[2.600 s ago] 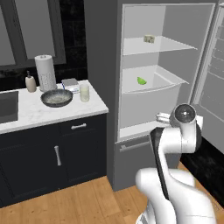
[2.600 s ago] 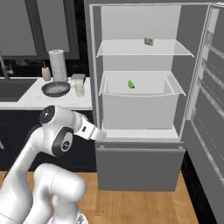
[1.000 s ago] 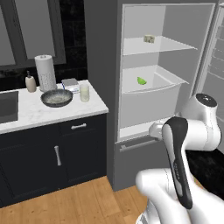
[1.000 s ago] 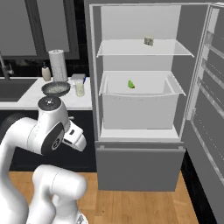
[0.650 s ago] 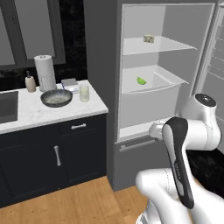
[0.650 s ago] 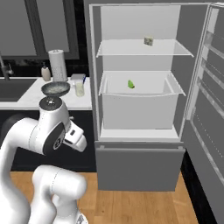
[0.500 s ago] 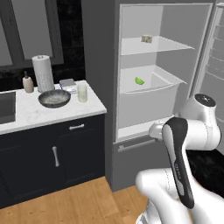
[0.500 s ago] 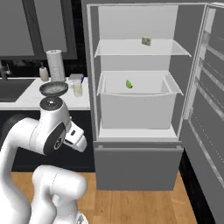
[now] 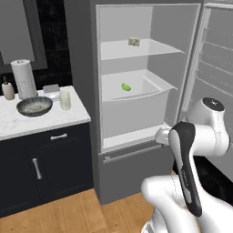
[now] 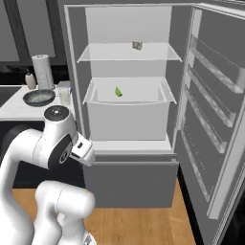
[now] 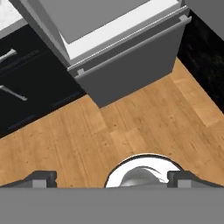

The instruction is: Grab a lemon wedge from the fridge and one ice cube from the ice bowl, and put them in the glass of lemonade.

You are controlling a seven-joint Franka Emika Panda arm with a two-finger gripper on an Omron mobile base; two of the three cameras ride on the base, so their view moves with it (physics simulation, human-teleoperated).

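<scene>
The fridge (image 9: pixel 150 118) (image 10: pixel 129 143) stands open, white inside. The small yellow-green lemon wedge (image 9: pixel 126 86) (image 10: pixel 118 92) lies on its lower shelf. On the marble counter to the left sit the dark-grey ice bowl (image 9: pixel 34 105) (image 10: pixel 39 97) with pale contents and, right of it, the glass of lemonade (image 9: pixel 65 99) (image 10: pixel 64 97). My arm is folded low in front of the fridge. In the hand view my gripper (image 11: pixel 112 177) is open and empty, pointing down at the wooden floor, far below the wedge.
A pale speckled cube (image 9: pixel 134 42) (image 10: pixel 137 44) rests on the fridge's top shelf. A paper-towel roll (image 9: pixel 23 78) and a soap bottle (image 9: pixel 7 89) stand behind the bowl. The open fridge door (image 10: pixel 215 105) reaches out on the right. The grey lower drawer front (image 11: pixel 131 52) is shut.
Both base views have shifted: the base has driven, so the fridge now sits more central and the counter further left. The arm keeps the folded pose it took up earlier. Gripper stays open.
</scene>
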